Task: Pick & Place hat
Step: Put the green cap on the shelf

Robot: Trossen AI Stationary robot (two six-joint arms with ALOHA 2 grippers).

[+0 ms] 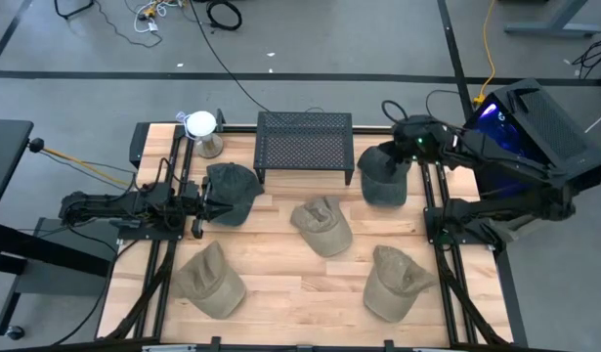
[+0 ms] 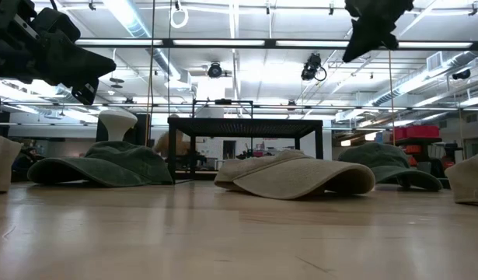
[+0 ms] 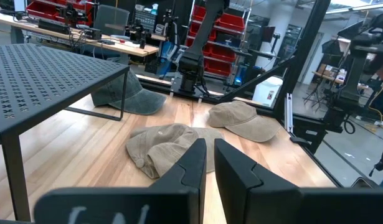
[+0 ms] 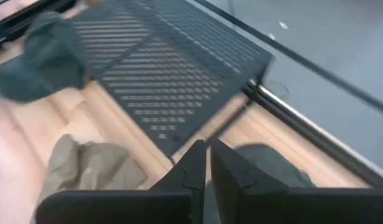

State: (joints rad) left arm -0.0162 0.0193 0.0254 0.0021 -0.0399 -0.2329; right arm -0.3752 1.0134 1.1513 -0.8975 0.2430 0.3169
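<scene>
Two arms, five hats, and a black rack at the top middle.

At the left, the left gripper (image 1: pixel 204 203), fingers pressed together and holding nothing, points at the dark green hat (image 1: pixel 232 193) just to its right. The rack (image 1: pixel 304 145) stands above the tan hat (image 1: pixel 322 225) in the middle. At the right, the right gripper (image 1: pixel 398 149), fingers pressed together, hangs over another dark hat (image 1: pixel 383 178), held high above it.
</scene>
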